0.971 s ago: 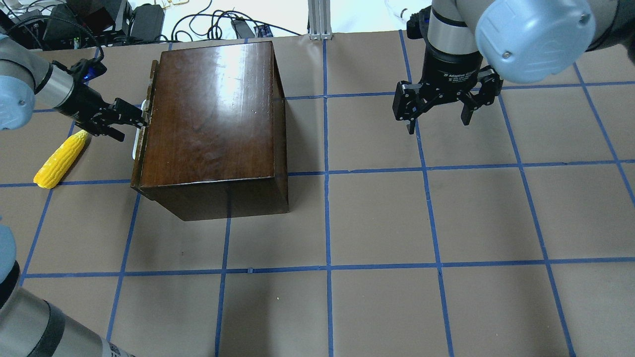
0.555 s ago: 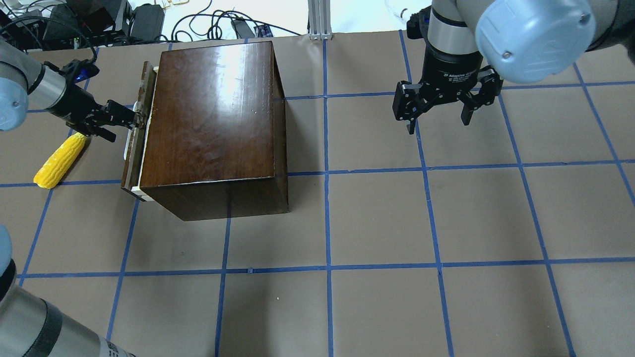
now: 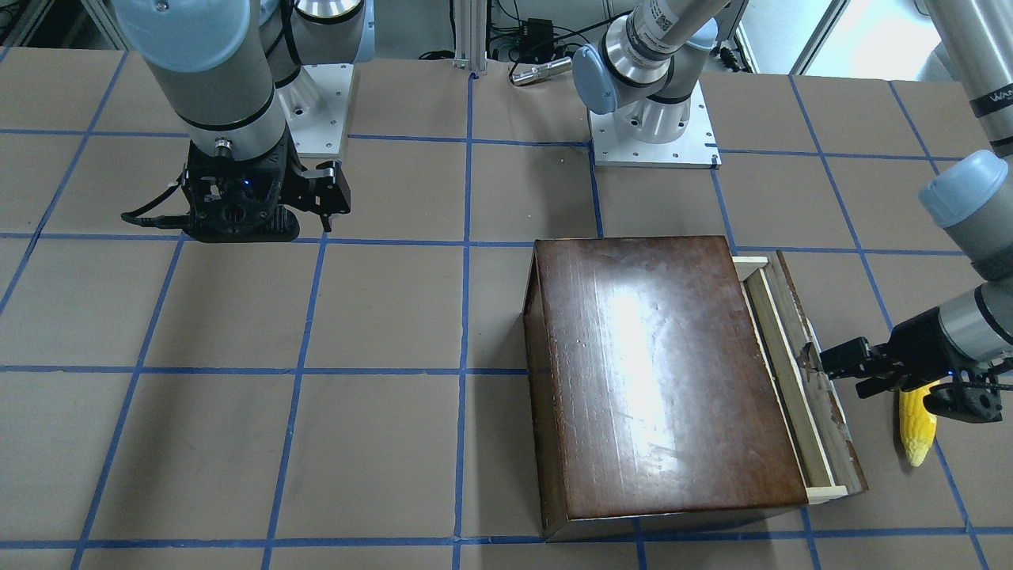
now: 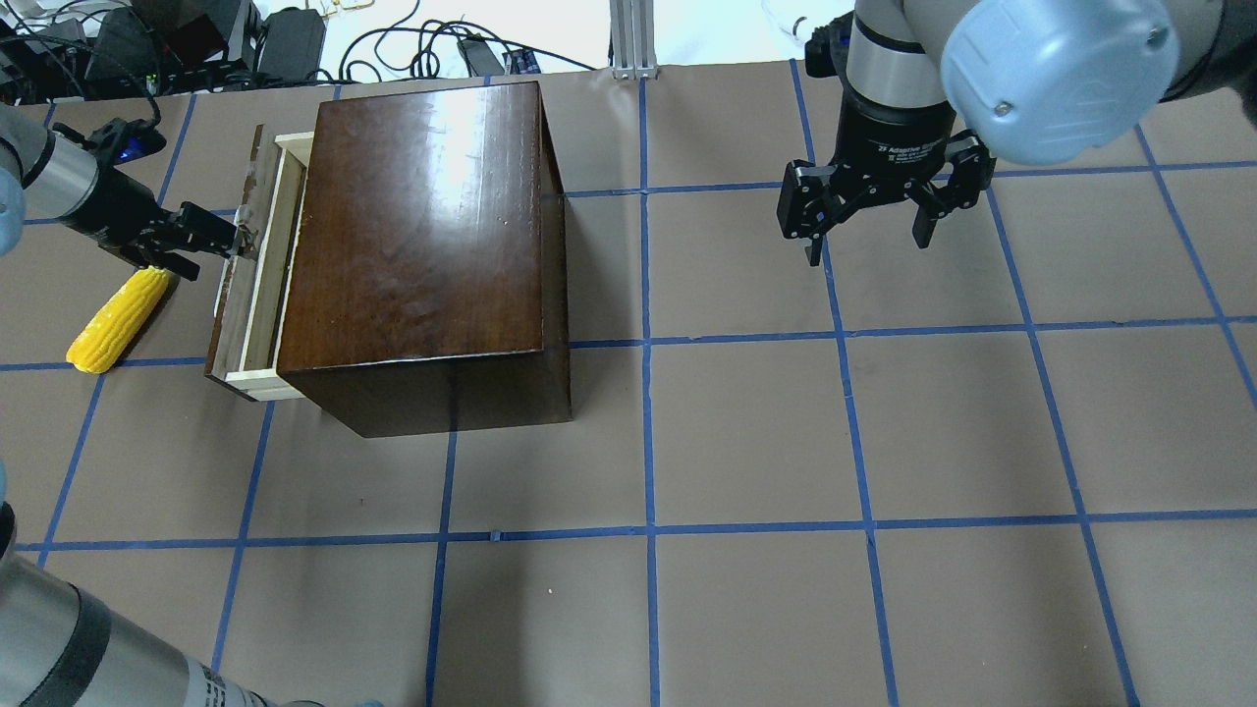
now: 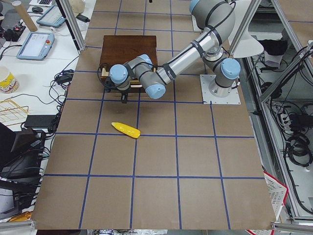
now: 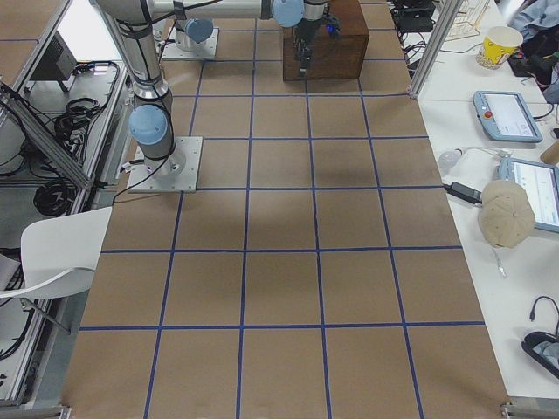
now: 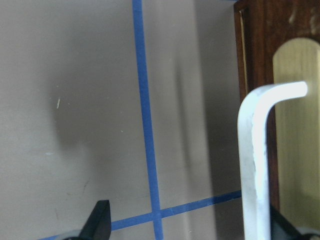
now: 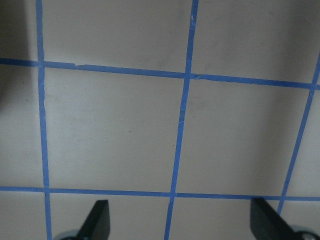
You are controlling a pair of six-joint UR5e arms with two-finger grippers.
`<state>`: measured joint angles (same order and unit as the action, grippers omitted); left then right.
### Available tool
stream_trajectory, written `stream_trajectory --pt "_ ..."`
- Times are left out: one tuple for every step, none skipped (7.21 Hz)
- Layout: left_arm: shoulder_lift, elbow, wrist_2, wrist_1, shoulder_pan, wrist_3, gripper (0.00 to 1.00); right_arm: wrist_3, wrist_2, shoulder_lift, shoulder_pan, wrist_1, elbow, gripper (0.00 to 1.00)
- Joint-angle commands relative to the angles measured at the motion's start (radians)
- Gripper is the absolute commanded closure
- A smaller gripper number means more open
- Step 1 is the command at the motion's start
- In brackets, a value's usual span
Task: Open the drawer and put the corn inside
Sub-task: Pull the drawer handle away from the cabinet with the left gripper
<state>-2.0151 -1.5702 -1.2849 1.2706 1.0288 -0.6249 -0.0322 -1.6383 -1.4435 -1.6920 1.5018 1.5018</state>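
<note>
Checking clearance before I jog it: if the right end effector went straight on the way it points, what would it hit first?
Likely only the table: the right end effector points down, open, with just blue tape lines beneath.

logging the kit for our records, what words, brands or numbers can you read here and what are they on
"Adaptive": white print on the black body of the right tool; the rest of that print is too small.
White sticker on the silver left arm: too small to read.
Dark lettering on that arm's upper tube: blurred.
White label on that arm, overhead view: blurred.
</note>
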Motion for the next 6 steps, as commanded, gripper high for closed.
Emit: stream_trajectory --pt "-0.005 0.009 -0.01 -0.002 -0.003 -0.003 0.0 0.0 0.0 0.0 0.0 0.0 0.0 0.0" --pt "-0.005 0.009 -0.01 -0.002 -0.006 -0.004 0.0 0.0 0.0 0.0 0.0 0.0 0.0 0.0" --pt "-0.008 0.01 -0.01 -0.002 -0.028 -0.03 0.0 0.0 0.0 0.0 0.0 0.0 0.0 0.0" --pt "-0.013 0.01 -0.01 -0.002 -0.041 -0.045 0.0 0.0 0.0 0.0 0.0 0.0 0.0 0.0" --pt "-0.013 0.012 -0.01 -0.002 -0.042 -0.045 0.0 0.0 0.0 0.0 0.0 0.0 0.0 0.0" --pt "-0.013 0.012 -0.011 -0.002 -0.044 -0.045 0.0 0.0 0.0 0.0 0.0 0.0 0.0 0.0"
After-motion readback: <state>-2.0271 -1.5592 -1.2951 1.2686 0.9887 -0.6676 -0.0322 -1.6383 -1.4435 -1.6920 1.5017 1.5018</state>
